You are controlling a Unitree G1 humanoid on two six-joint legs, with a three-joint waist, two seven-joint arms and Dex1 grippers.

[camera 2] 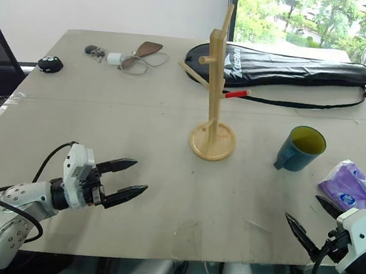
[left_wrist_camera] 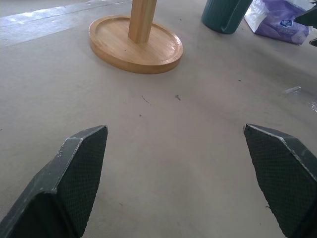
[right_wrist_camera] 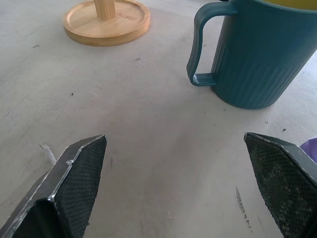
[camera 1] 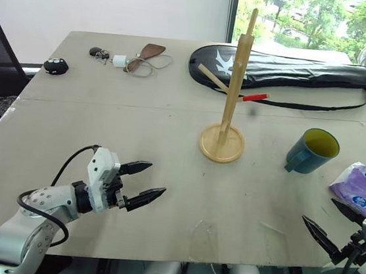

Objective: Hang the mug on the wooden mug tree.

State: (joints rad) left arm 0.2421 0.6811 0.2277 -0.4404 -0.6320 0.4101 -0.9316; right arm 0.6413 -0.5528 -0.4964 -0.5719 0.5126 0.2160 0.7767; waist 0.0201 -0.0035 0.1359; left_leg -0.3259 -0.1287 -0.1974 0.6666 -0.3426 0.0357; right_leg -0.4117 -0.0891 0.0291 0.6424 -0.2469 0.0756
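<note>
The teal mug [camera 1: 312, 152] with a yellow-green inside stands upright on the table's right side, its handle [right_wrist_camera: 200, 47] turned toward the wooden mug tree [camera 1: 230, 96]. That tree stands mid-table on a round disc base [left_wrist_camera: 134, 43], with thin angled pegs, one of them red-tipped [camera 1: 256, 97]. My right gripper [camera 1: 334, 224] is open at the near right edge, well short of the mug, nothing between its fingers. Over the near left of the table my left gripper [camera 1: 143, 183] is open and empty, pointing toward the tree.
A purple tissue packet [camera 1: 361, 189] lies right of the mug, close to my right gripper. A black racket bag [camera 1: 283, 70] stretches along the far edge. Keys, a charger with cable [camera 1: 127, 60] and a small black device [camera 1: 55, 65] sit at the far left.
</note>
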